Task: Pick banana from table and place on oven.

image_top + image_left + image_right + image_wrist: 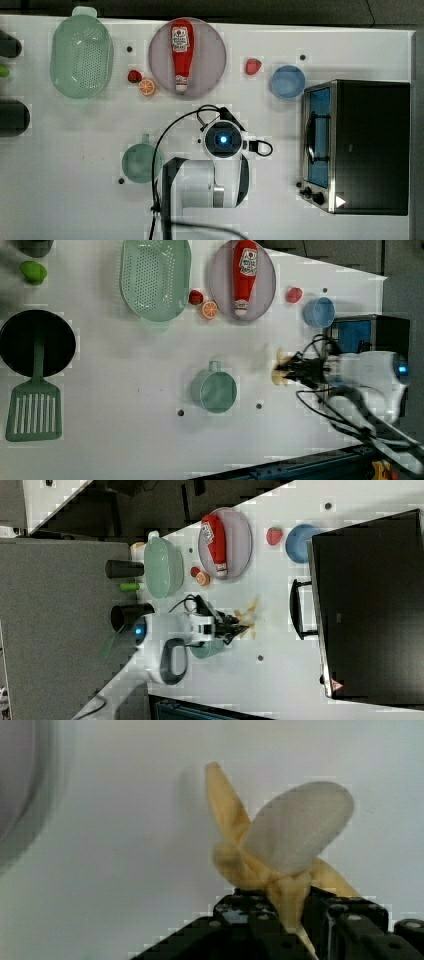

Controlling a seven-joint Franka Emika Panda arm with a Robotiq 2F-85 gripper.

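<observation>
Now end effector (287,920) downward over the table (75,150), fingers clamped on the banana (280,845).

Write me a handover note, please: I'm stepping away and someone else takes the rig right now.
Gripper: shut on the banana, pinching it at the stem end, as the wrist view shows.
Banana: at the gripper's tip over the table, between the green cup and the oven; whether it has left the tabletop I cannot tell.
Oven: at the top view's right, door closed, black top bare.
Done: banana grasped.
Left: lift it, carry it to the oven, set it on the black top, release.
</observation>
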